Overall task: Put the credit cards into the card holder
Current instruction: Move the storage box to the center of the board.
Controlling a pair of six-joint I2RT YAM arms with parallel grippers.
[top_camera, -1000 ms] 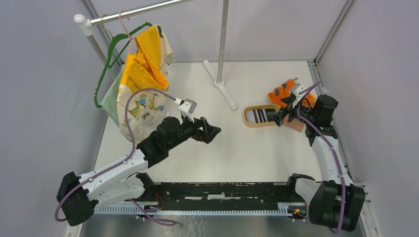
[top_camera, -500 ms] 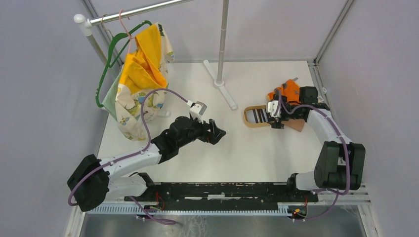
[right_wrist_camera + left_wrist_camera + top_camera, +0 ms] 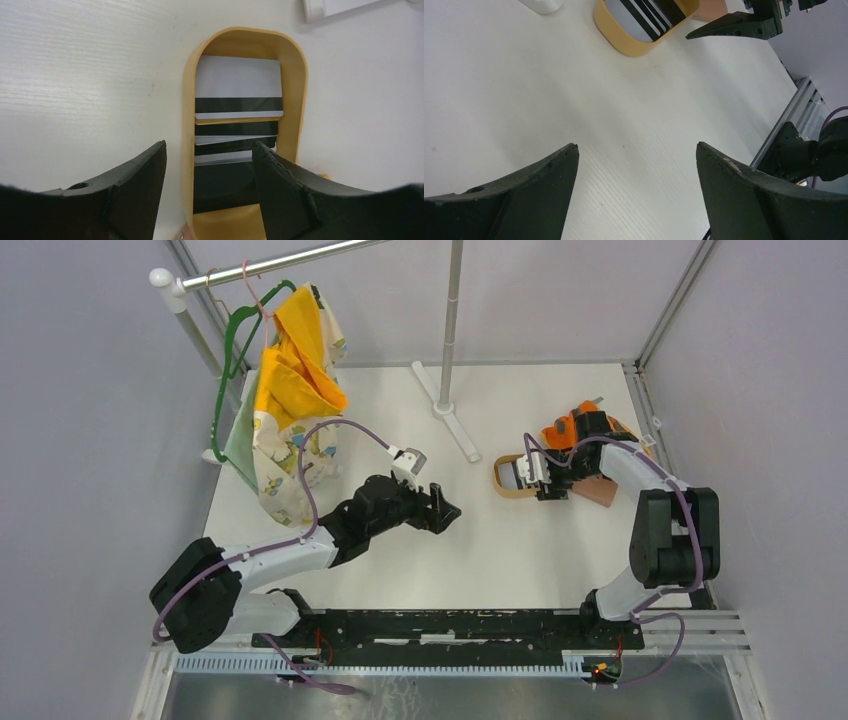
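The right gripper (image 3: 542, 483) hangs over the tray (image 3: 498, 478) on the right of the table (image 3: 520, 550); its jaws stand apart with nothing between them. In the wrist view 1 finger (image 3: 125, 190) is outside the tray's long wall and the other is above the cards (image 3: 238, 87) inside it; whether either tip touches anything cannot be told. The cards lie overlapped in a row along the tray; the far 1 is white with a black stripe, the nearer ones dark with pale edges. The holder (image 3: 603, 493) lies flat on the table just right of the tray, partly under the right arm (image 3: 650, 480); an orange cloth (image 3: 562, 430) lies behind it. The left gripper (image 3: 441, 508) is near mid-table, well apart from the tray; its jaws are wide and empty above bare table; its camera sees the tray and a right finger ahead. A yellow garment (image 3: 290, 370) hangs from a rack (image 3: 280, 265) at the back left.
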